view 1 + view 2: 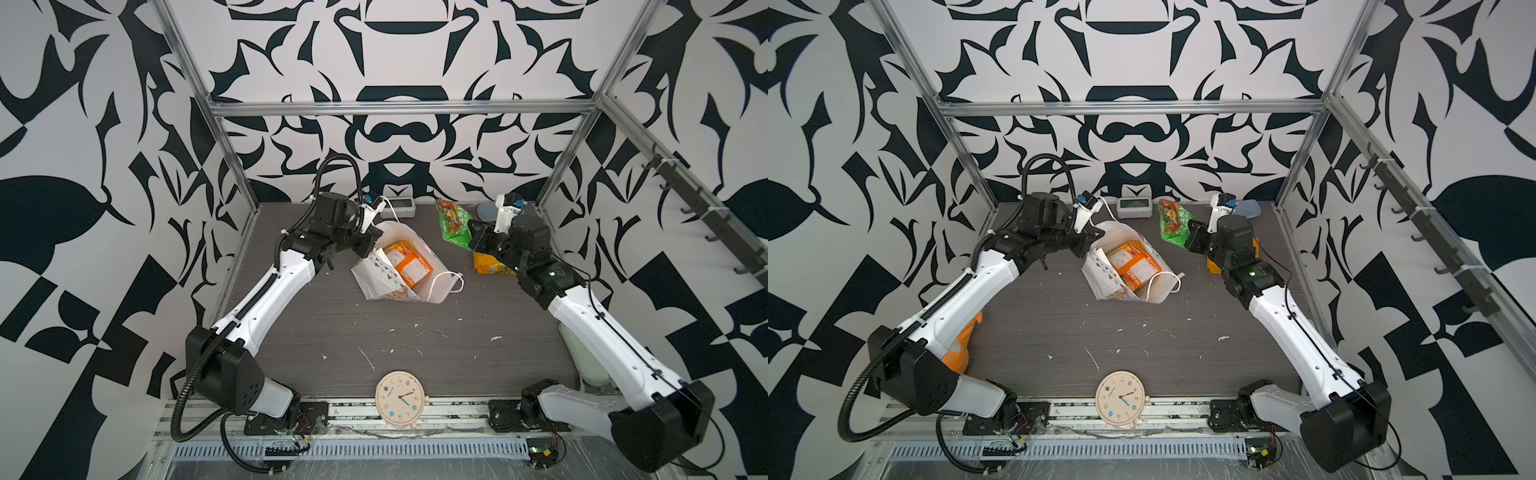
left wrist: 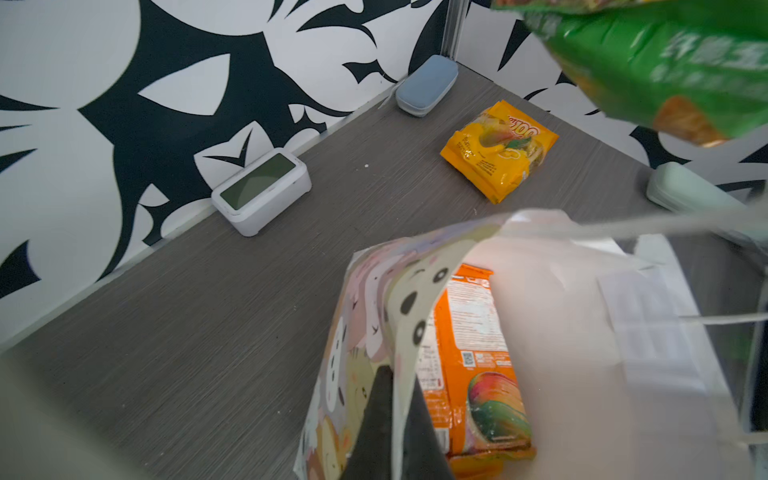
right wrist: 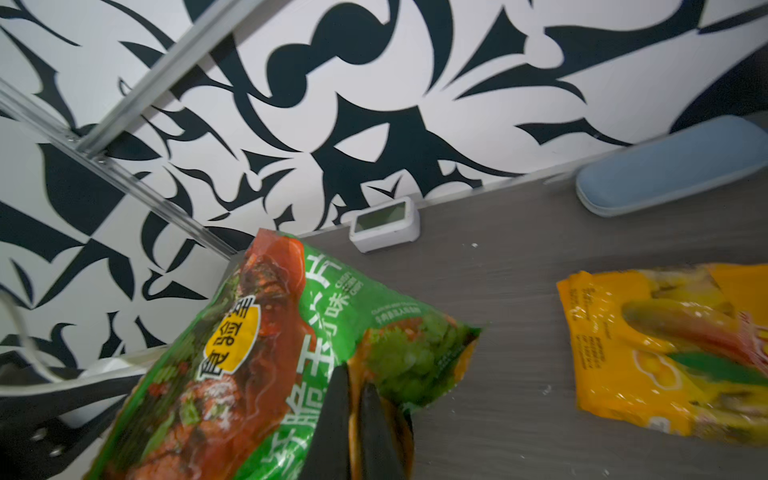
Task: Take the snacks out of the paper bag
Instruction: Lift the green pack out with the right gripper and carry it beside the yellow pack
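**One green packet (image 3: 257,353) held, paper bag (image 1: 376,278) pinched at rim**

The yellow packet (image 1: 488,266) was half hidden by the right arm (image 1: 582,316), and the orange packet (image 1: 409,266) was partly covered inside the paper bag. Chinese lettering was seen on the green packet; other print was blurred. The green packet's corner was gripped by the closed right gripper (image 3: 355,386), right of the paper bag, whose rim was pinched by the left gripper (image 2: 397,395).

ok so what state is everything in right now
white paper gift bag, mouth open, rim pinched
orange plastic packet, inside the bag
green plastic packet, out of the bag, held off the table
yellow-orange plastic packet, out, lying flat on the table
left gripper, shut on the bag's rim
right gripper, shut on the green packet
small white digital clock, screen blank
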You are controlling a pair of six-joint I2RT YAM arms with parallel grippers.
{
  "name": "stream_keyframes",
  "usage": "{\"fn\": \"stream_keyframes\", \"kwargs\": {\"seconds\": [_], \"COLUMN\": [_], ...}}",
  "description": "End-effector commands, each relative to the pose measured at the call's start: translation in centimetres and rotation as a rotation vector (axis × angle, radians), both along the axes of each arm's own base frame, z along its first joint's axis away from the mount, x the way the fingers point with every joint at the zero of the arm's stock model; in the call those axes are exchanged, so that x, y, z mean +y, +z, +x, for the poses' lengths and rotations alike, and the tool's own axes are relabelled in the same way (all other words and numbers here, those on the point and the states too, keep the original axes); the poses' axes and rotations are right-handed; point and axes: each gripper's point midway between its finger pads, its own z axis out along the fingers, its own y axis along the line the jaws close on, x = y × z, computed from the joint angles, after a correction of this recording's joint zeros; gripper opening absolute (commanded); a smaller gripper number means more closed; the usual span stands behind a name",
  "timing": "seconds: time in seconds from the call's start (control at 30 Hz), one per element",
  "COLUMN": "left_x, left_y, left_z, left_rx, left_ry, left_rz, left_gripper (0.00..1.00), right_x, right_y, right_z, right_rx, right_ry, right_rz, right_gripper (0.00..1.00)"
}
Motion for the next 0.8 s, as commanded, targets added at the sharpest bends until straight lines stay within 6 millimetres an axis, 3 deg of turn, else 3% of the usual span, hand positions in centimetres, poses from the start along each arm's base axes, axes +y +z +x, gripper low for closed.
{"fn": "stream_keyframes", "kwargs": {"seconds": [0.0,0.27,0.53,0.77], "left_x": [-0.6,-0.5,-0.7,-1.3], "left_y": [6.2,3.3,3.1,2.2], "left_z": [-1.8,-1.9,-1.3,-0.9], "left_rx": [-0.14,-0.101,-0.11,-0.083], "left_ry": [-0.086,-0.092,-0.108,-0.139], "left_rz": [-0.12,-0.069,-0.04,-0.035], "left_gripper": [0.0,0.0,0.0,0.0], "right_x": [-3.1,-5.7,-2.0,-0.5], "right_y": [-1.1,-4.6,-11.6,-15.3], "right_z": [-0.3,-0.7,-0.1,3.7], "right_rx": [0.031,0.11,0.266,0.29], "right_ry": [-0.098,-0.137,0.123,0.169], "right_rz": [0.001,-0.06,-0.122,-0.193], "right_gripper": [0.0,0.0,0.0,0.0]}}
